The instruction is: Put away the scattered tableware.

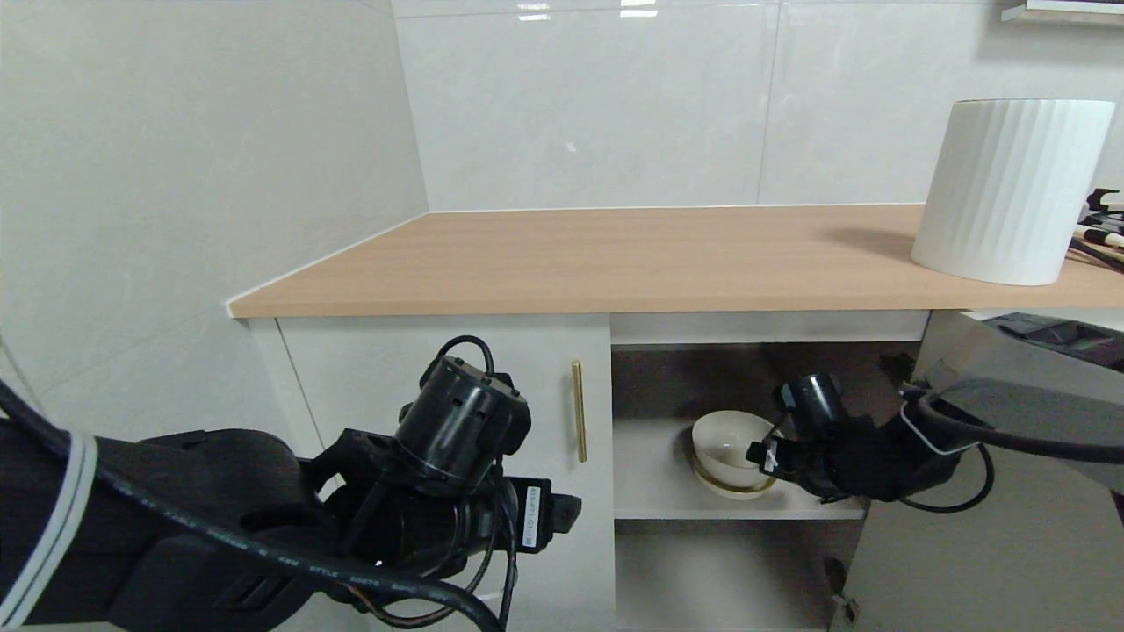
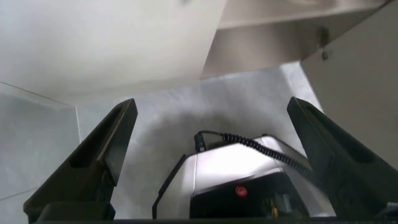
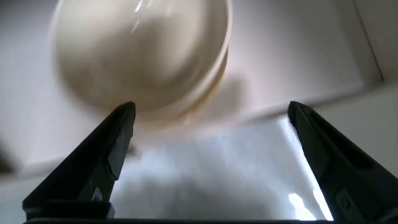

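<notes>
A cream bowl [image 1: 727,446] sits on the upper shelf [image 1: 650,500] inside the open cabinet, apparently resting on a saucer of the same colour. My right gripper [image 1: 762,458] is at the bowl's right side, just inside the cabinet opening. In the right wrist view the bowl [image 3: 140,53] lies just beyond the open right gripper [image 3: 210,112], with nothing between its fingers. My left gripper [image 2: 211,106] hangs low in front of the closed cabinet door [image 1: 413,360], open and empty, pointing down at the floor.
A wooden countertop [image 1: 615,254] carries a tall white ribbed container [image 1: 1010,189] and some utensils [image 1: 1098,237] at the far right. The closed door has a brass handle [image 1: 578,411]. The opened cabinet door [image 1: 975,544] stands at the right. A lower shelf [image 1: 720,579] lies beneath.
</notes>
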